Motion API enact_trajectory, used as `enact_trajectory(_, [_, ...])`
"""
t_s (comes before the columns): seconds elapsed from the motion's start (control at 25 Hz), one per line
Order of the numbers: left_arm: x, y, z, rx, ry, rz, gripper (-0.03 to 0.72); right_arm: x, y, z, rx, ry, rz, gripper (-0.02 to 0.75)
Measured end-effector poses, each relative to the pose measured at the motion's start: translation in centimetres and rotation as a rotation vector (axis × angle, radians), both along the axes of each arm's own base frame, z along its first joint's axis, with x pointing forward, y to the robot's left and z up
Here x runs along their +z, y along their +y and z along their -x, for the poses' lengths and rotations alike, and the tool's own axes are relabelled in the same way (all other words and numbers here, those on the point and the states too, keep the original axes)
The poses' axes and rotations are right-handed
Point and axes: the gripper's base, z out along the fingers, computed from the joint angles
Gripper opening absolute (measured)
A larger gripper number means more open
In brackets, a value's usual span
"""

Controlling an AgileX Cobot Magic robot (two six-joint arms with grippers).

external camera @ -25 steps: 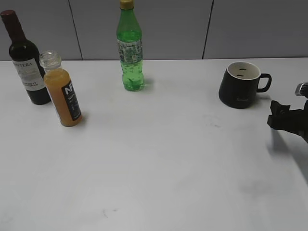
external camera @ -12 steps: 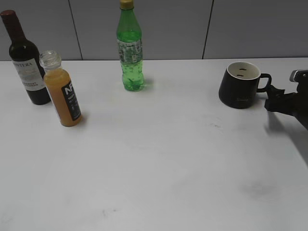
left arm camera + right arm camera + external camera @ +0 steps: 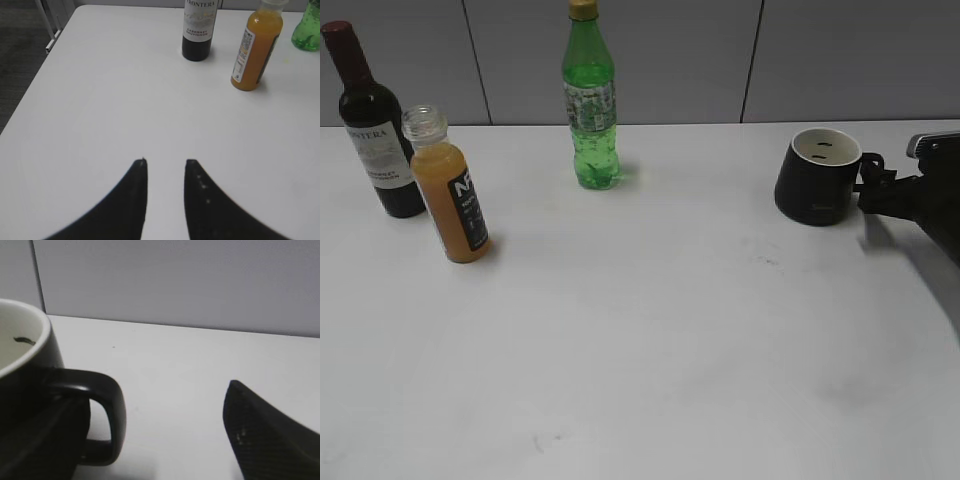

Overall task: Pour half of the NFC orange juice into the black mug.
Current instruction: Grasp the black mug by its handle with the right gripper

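The NFC orange juice bottle stands at the left of the white table, clear with a black label and orange liquid. It also shows in the left wrist view. The black mug with a white interior stands at the far right, its handle pointing right. My right gripper is open at the mug's handle. In the right wrist view the handle lies between its open fingers, the left finger dark against the mug. My left gripper is open and empty over bare table, well short of the juice bottle.
A dark wine bottle stands right behind the juice bottle, also in the left wrist view. A tall green soda bottle stands at the back centre. The table's left edge and a grey wall behind bound the space.
My right gripper has moved left and away from the front edge, from beside the mug up to its handle. The mug and bottles have not moved.
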Motion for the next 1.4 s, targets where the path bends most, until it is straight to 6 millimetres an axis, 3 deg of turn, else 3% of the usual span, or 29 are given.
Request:
enact_trajectory(0.56, [0.0, 0.0, 0.0, 0.0, 0.0, 0.0, 0.203, -1.5, 0.0, -3.6, 0.035, -0.032, -0.022, 0.627])
enact_trajectory(1.12, [0.0, 0.0, 0.0, 0.0, 0.0, 0.0, 0.202, -1.9, 0.1, -3.9, 0.05, -0.024, -0.032, 0.587])
enact_trajectory(1.24, [0.0, 0.0, 0.0, 0.0, 0.0, 0.0, 0.202, -1.9, 0.2, -4.0, 0.067, -0.026, -0.027, 0.485])
enact_trajectory(1.4, [0.0, 0.0, 0.0, 0.0, 0.0, 0.0, 0.202, -2.0, 0.8, -4.1, 0.133, -0.047, -0.009, 0.099])
